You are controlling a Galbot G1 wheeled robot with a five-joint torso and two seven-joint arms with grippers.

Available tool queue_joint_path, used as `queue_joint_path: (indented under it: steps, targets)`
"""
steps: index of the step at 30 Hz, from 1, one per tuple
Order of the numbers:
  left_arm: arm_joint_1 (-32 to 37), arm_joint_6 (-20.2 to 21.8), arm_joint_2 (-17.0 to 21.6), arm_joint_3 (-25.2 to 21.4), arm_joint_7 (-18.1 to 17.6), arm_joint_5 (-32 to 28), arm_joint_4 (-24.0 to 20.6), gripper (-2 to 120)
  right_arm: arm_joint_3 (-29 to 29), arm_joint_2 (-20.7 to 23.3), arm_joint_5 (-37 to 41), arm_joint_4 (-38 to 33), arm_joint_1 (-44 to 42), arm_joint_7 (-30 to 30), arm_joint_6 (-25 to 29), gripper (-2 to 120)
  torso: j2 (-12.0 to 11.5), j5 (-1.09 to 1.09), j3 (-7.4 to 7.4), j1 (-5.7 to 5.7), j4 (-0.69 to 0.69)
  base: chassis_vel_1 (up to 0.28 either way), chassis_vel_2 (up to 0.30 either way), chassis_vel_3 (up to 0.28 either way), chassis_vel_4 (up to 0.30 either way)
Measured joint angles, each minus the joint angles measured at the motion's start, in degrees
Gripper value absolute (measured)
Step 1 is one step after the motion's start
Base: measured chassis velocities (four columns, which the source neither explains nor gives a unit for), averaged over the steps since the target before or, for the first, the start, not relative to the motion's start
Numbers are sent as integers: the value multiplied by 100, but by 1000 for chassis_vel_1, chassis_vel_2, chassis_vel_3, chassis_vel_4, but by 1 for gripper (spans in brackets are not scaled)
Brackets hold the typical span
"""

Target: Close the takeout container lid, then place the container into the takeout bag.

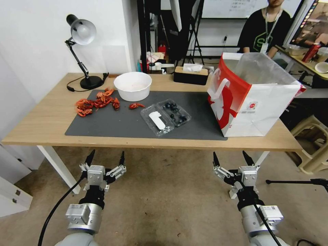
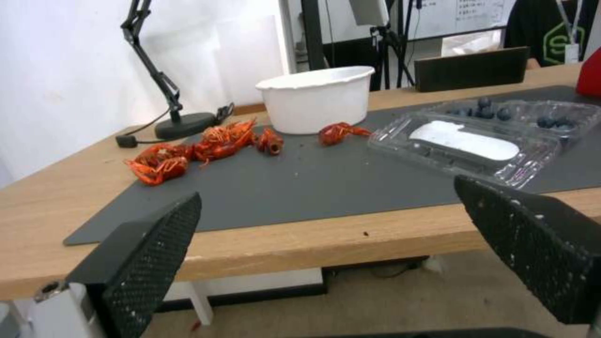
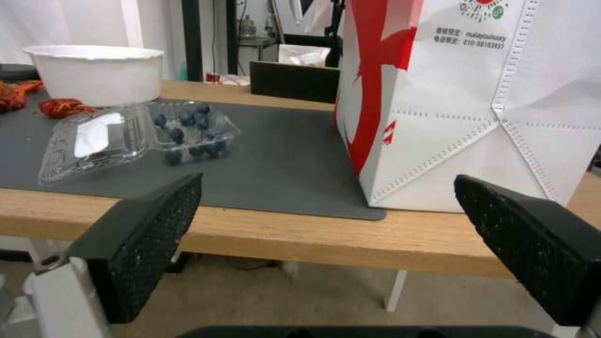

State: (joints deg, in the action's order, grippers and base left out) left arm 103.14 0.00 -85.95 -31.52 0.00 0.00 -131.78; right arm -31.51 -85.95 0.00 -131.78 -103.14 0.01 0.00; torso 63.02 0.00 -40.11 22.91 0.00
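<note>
Both pincers, the left gripper and the right gripper, hang wide open at the bottom, while the takeout container sits mid-frame, lid flopped open, beside the takeout bag, nothing done yet

Takeout bag top cut off.

White bowl, crayfish, lamp
</note>
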Motion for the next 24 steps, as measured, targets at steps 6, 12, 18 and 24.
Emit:
queue_joint_path:
  steps: [6, 12, 18, 24]
  targets:
    - [0, 0, 0, 0, 0, 0, 0, 100, 0, 0, 0, 0, 0, 0, 0, 100, 0, 0, 0, 0, 0, 0, 0, 0, 0]
    - [0, 0, 0, 0, 0, 0, 0, 100, 0, 0, 0, 0, 0, 0, 0, 100, 0, 0, 0, 0, 0, 0, 0, 0, 0]
    - [0, 0, 0, 0, 0, 0, 0, 100, 0, 0, 0, 0, 0, 0, 0, 100, 0, 0, 0, 0, 0, 0, 0, 0, 0]
    - [0, 0, 0, 0, 0, -1, 0, 100, 0, 0, 0, 0, 0, 0, 0, 100, 0, 0, 0, 0, 0, 0, 0, 0, 0]
